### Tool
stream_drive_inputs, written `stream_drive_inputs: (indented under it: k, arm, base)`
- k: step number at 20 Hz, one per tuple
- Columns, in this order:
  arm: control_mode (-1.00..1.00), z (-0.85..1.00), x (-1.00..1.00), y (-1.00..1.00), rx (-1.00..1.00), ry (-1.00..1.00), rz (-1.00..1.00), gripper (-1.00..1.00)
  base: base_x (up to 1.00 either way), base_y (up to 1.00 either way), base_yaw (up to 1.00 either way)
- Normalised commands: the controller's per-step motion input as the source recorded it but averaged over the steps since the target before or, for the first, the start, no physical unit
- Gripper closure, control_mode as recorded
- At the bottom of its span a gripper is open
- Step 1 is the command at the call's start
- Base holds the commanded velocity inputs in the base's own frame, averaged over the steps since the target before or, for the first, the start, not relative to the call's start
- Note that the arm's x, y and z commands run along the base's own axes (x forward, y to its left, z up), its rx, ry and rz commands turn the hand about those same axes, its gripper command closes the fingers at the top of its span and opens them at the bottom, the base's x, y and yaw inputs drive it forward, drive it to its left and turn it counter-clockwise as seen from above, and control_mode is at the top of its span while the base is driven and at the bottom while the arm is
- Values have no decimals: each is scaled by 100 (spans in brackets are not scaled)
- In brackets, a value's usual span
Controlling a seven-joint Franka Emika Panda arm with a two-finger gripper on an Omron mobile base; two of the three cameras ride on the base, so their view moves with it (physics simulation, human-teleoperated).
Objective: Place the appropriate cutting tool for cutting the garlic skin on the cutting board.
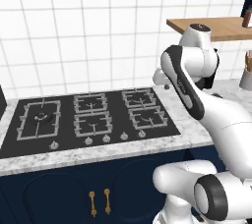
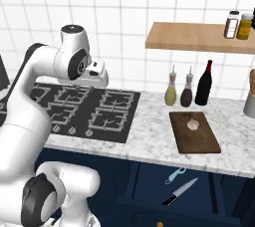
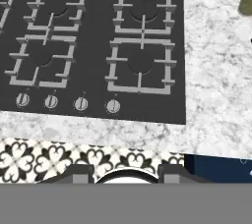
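While the white arm (image 2: 30,101) bends high over the stove (image 2: 79,109), its gripper (image 2: 99,74) hangs above the burners on the stove's right side, well apart from everything the task concerns. How far its tips (image 3: 81,173) stand from each other cannot be told (just their dark stubs rise at the bottom of the hand view), and nothing lies between them. That view looks down on the black stove top, its row of round knobs (image 3: 81,103) and the speckled marble counter (image 3: 216,70) to the right.

In the right base view the cutting board (image 2: 196,139), dark brown, lies flat on the counter right of the stove, its long axis running from the wall toward the counter's front edge. Near its far end sits the garlic (image 2: 192,123), a small pale bulb touching the board. Behind the board three bottles (image 2: 188,89) stand upright by the wall. Below the counter edge, in front of the blue cabinets, a knife (image 2: 180,191) lies slanted, its dark handle toward lower left and its blade pointing up and right; just above it is a small blue-handled peeler (image 2: 174,174).
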Motion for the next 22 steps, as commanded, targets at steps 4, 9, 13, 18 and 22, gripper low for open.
stream_drive_inputs:
  k: [4,9,13,18,22]
  arm:
    - [-100,-1,-56,-30,12,-4,1,-100]
    - [-100,-14,-95,-100,52,-14,6,-100]
    - [-100,-27,-97,-100,33,-8,6,-100]
    - [-100,-26,-71,-96,3,7,0,-100]
    - [-100,-36,-4,-100,-13,38,-3,-100]
  base:
    - [0,0,0]
    - [0,0,0]
    - [0,0,0]
    - [0,0,0]
    - [0,0,0]
